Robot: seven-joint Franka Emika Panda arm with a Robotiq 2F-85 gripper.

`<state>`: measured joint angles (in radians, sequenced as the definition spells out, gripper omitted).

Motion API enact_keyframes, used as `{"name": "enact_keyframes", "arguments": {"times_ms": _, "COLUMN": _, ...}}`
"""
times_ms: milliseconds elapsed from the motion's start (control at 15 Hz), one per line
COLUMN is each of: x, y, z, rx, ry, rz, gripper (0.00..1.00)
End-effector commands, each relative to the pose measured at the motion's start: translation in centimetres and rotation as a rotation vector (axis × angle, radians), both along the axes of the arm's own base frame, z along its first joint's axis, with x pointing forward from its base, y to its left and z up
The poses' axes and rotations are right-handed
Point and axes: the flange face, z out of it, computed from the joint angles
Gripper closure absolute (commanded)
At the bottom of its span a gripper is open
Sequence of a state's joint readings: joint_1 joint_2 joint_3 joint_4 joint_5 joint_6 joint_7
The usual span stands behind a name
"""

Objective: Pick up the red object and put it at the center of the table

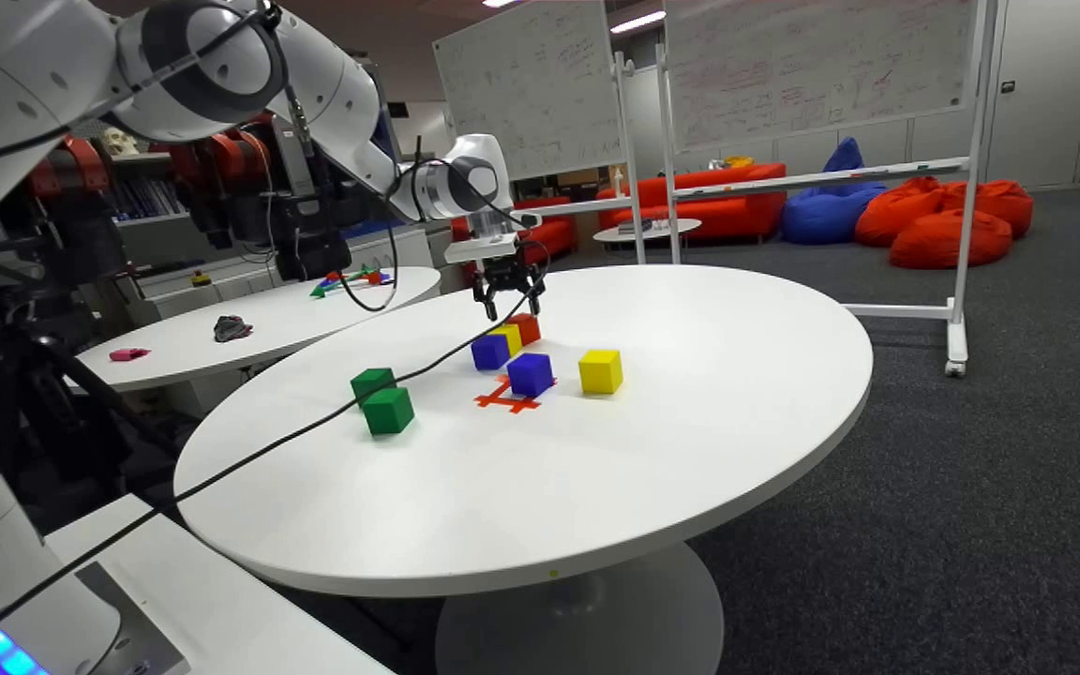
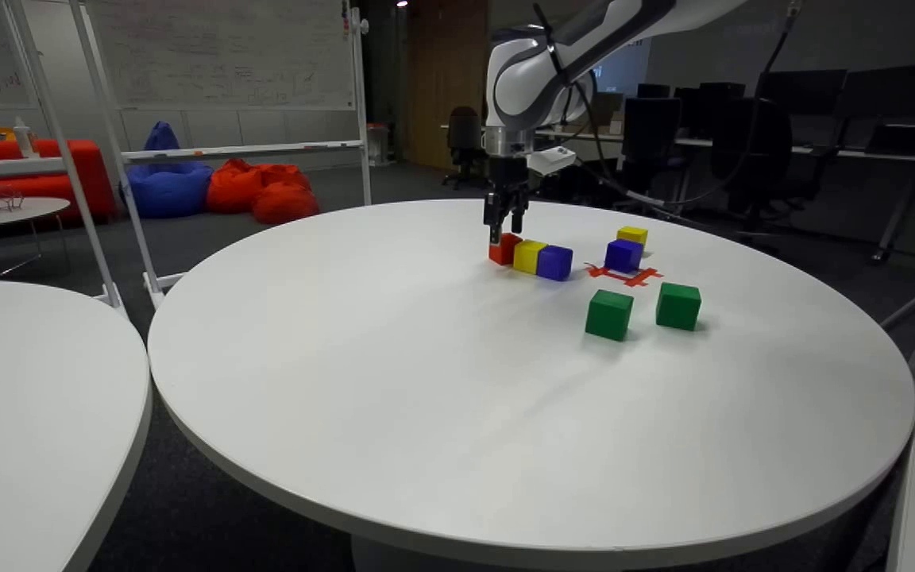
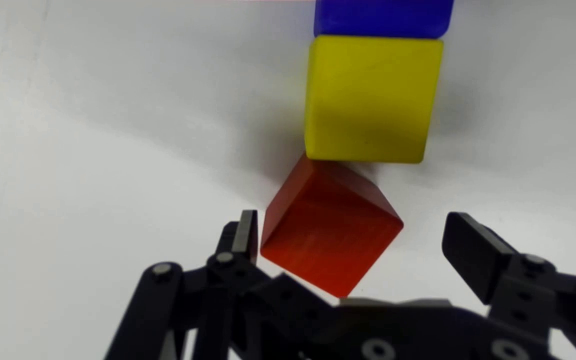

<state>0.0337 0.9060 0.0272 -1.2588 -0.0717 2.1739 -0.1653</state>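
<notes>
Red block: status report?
Gripper open over red block, not gripping. Red block on table, unlifted. Possible snag: yellow block at its corner; contact unclear.

Dark grey carpet; scribbled whiteboards; beyond, a red sofa, blue beanbag and red beanbags; lit ceiling lamp.

Robotics lab, scribbled whiteboards, robot arm

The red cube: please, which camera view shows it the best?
The wrist view: the red cube appears largest there, with its top and two sides visible. In both exterior views it looks much smaller, below the claw; in an exterior view, the neighbouring yellow cube partly hides it.
</notes>
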Motion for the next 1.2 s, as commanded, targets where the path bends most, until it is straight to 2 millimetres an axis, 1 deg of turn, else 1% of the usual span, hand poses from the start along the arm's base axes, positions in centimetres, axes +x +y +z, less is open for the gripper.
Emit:
{"name": "enact_keyframes", "arguments": {"times_ms": 0, "x": -0.1, "y": -0.6, "z": 0.3, "rx": 0.009, "ry": -0.008, "rz": -0.004, "gripper": 0.00}}
{"name": "enact_keyframes", "arguments": {"times_ms": 133, "x": 0.1, "y": -0.3, "z": 0.0, "rx": 0.000, "ry": 0.001, "rz": -0.005, "gripper": 0.00}}
{"name": "enact_keyframes", "arguments": {"times_ms": 467, "x": 0.1, "y": -0.4, "z": 0.0, "rx": -0.001, "ry": 0.004, "rz": -0.008, "gripper": 0.00}}
{"name": "enact_keyframes", "arguments": {"times_ms": 1133, "x": 0.2, "y": -1.5, "z": -0.7, "rx": -0.005, "ry": 0.012, "rz": -0.021, "gripper": 0.00}}
